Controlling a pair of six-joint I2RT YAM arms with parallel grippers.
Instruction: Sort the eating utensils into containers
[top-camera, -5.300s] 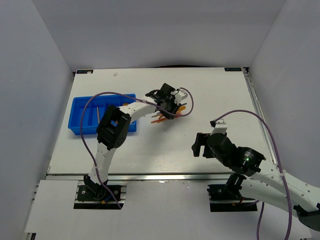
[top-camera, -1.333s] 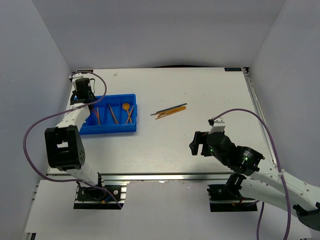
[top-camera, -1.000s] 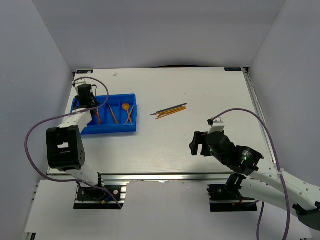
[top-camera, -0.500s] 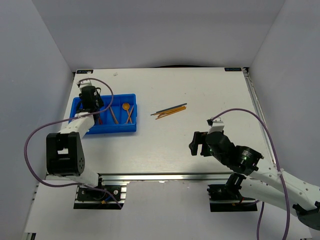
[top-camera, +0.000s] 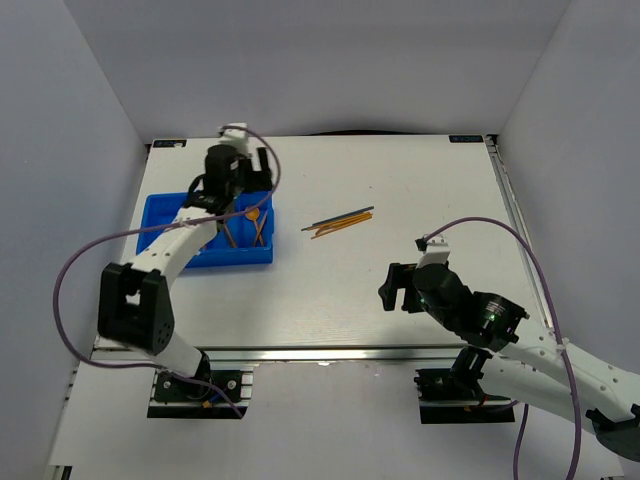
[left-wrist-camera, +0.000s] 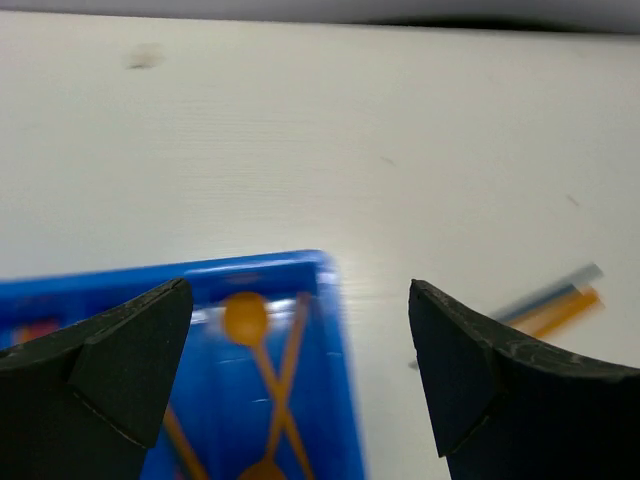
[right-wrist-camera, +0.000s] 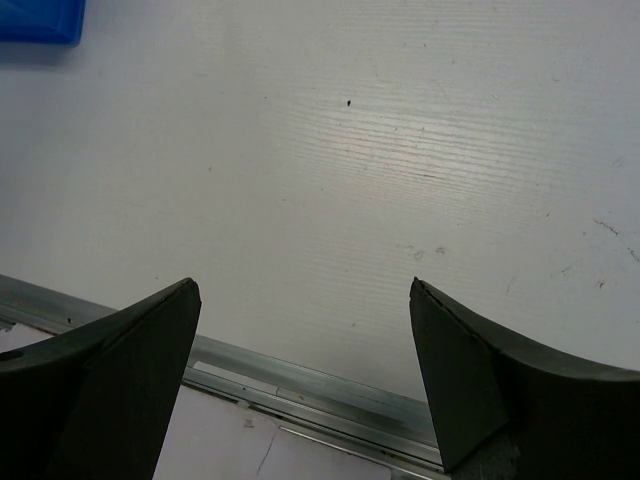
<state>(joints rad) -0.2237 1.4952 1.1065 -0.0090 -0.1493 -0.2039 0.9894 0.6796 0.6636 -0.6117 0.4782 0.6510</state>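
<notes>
The blue tray (top-camera: 215, 258) lies at the table's left and holds several utensils, among them an orange spoon (top-camera: 253, 212) and crossed orange sticks (top-camera: 228, 232). In the left wrist view the spoon (left-wrist-camera: 245, 315) shows inside the tray's far right corner (left-wrist-camera: 340, 400). A few orange and dark grey-blue utensils (top-camera: 340, 220) (left-wrist-camera: 560, 305) lie loose on the table to the right of the tray. My left gripper (top-camera: 245, 172) (left-wrist-camera: 300, 290) hovers open and empty over the tray's far right corner. My right gripper (top-camera: 400, 287) (right-wrist-camera: 305, 290) stands open and empty above bare table.
The metal rail (right-wrist-camera: 300, 365) of the table's near edge runs under my right gripper. A corner of the blue tray (right-wrist-camera: 40, 20) shows at the upper left of the right wrist view. Purple cables (top-camera: 90, 250) loop from both arms.
My left gripper has opened from shut and swung right, from the tray's far left end to its far right corner. The right arm has not moved.
</notes>
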